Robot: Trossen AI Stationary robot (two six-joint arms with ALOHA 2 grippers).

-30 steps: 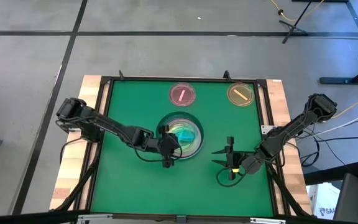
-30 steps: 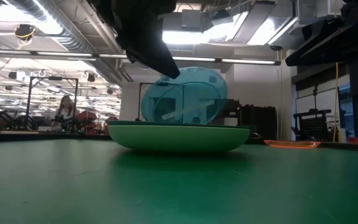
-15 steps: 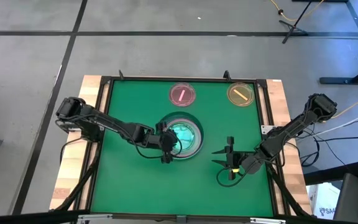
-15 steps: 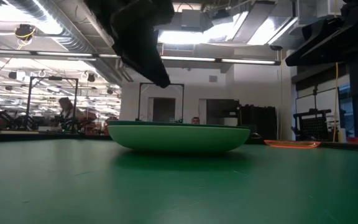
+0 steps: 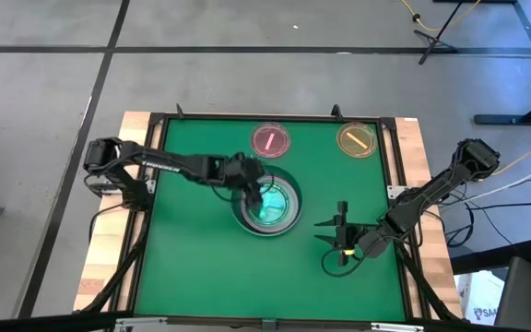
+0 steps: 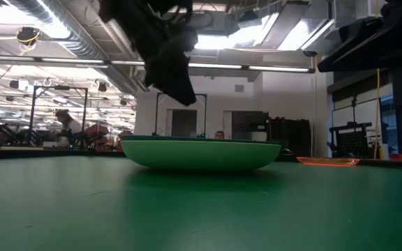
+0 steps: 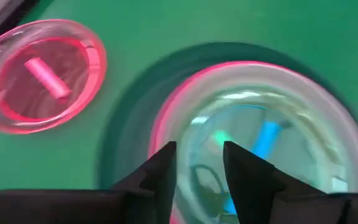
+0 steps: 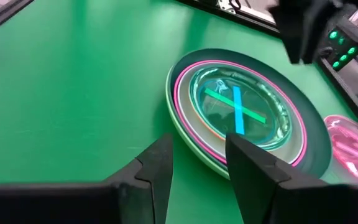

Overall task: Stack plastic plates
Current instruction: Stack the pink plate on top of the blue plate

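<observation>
The stack of large plates (image 5: 267, 201) sits mid-table: a dark green plate at the bottom, with light green, pink and pale ones nested in it. Two small translucent plates, green and blue (image 8: 236, 111), lie flat on top. My left gripper (image 5: 250, 183) hovers open over the stack's far-left rim (image 7: 166, 118), touching nothing. In the low view it hangs above the stack (image 6: 201, 153). My right gripper (image 5: 330, 231) waits open over the mat, right of the stack. A small pink plate (image 5: 271, 140) and an amber plate (image 5: 357, 139) rest flat near the far edge.
A raised dark frame (image 5: 247, 116) borders the green mat, with wooden table strips (image 5: 109, 240) outside it. Bare mat lies left of the stack and along the near side (image 5: 210, 277). The pink plate (image 7: 42, 74) is just beyond my left gripper.
My left gripper let go of the small blue plate, which had stood tilted on the stack. The plate dropped flat into the stack. The gripper then drew back from the stack's near-left side toward the far edge, over the far-left rim.
</observation>
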